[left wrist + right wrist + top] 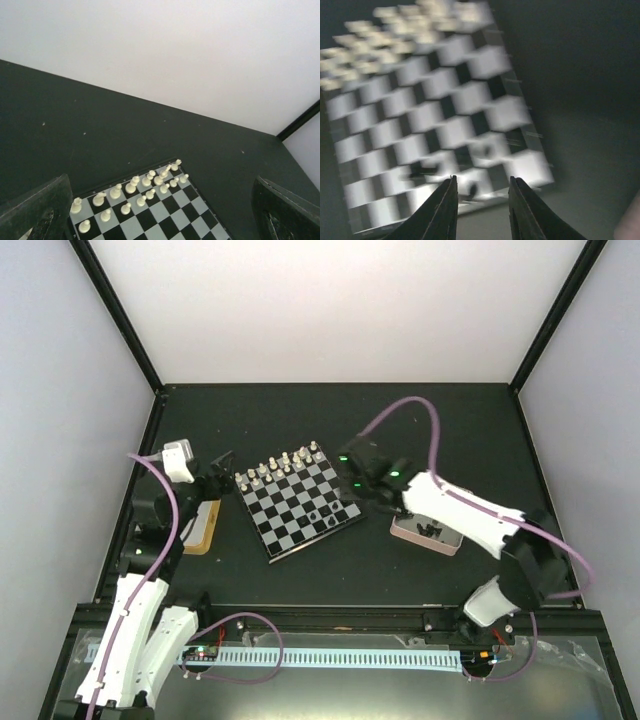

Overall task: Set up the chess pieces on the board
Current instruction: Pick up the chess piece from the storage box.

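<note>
Two rows of pale pieces (285,462) stand along the far edge of the board (298,502), which lies turned at an angle on the dark table (330,420) between the arms. A few black pieces (325,515) stand on squares near the board's right corner. The right gripper (352,502) hangs over that corner. In its own wrist view (badly smeared) its fingers (445,205) are slightly parted with nothing between them, just off the near edge of the board (435,115), and dark blurred figures (470,189) sit on the closest squares. The left gripper (222,462) is poised just off the board's left corner. Its wrist view shows the fingers (40,215) spread wide and empty, with the pale pieces (132,187) lined up on the squares beyond them. A pink-rimmed tray (400,530) lies to the right of the board, partly under the right arm, with small dark bits (428,530) inside it, too small to make out. A tan-rimmed tray (203,530) lies to the board's left, below the left arm.
</note>
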